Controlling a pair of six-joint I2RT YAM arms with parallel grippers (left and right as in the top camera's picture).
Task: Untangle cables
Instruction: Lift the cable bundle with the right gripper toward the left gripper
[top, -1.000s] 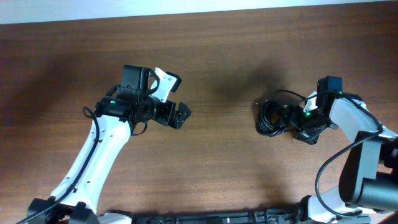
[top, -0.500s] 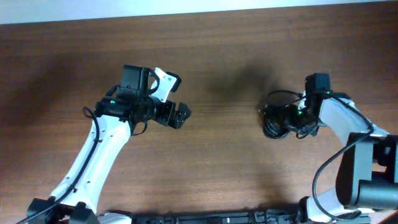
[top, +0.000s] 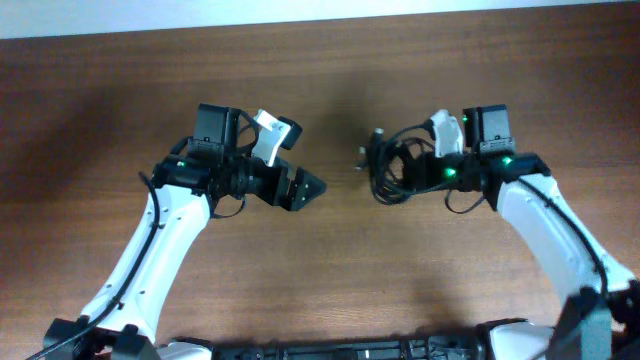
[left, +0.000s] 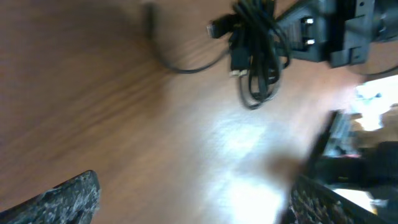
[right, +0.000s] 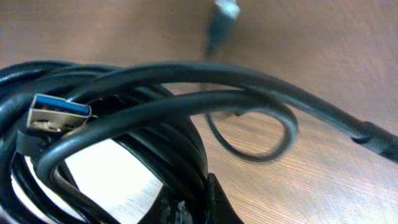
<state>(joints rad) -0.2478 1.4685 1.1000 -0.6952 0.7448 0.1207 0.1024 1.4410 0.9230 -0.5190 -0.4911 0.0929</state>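
A: Overhead view: where are the cables (top: 388, 168)?
B: Mid-bench (top: 330, 285), a black looped clump gripped by the right hand (top: 428, 170); 1 blue-tipped plug (right: 59, 112) pokes out
A: Left hand (top: 303, 188)?
B: Fingers spread, empty, nearby

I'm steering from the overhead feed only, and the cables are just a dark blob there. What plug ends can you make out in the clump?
Observer: The right wrist view shows a USB plug with a blue insert lying among the loops of the cables.
Operator: Is the left gripper free to take a strand?
Observer: Its wrist view shows the left gripper open and empty, its fingers wide apart, facing the clump.
Operator: Anything loose to grab?
Observer: Yes. In that view one strand curves out sideways from the clump held by the right gripper.
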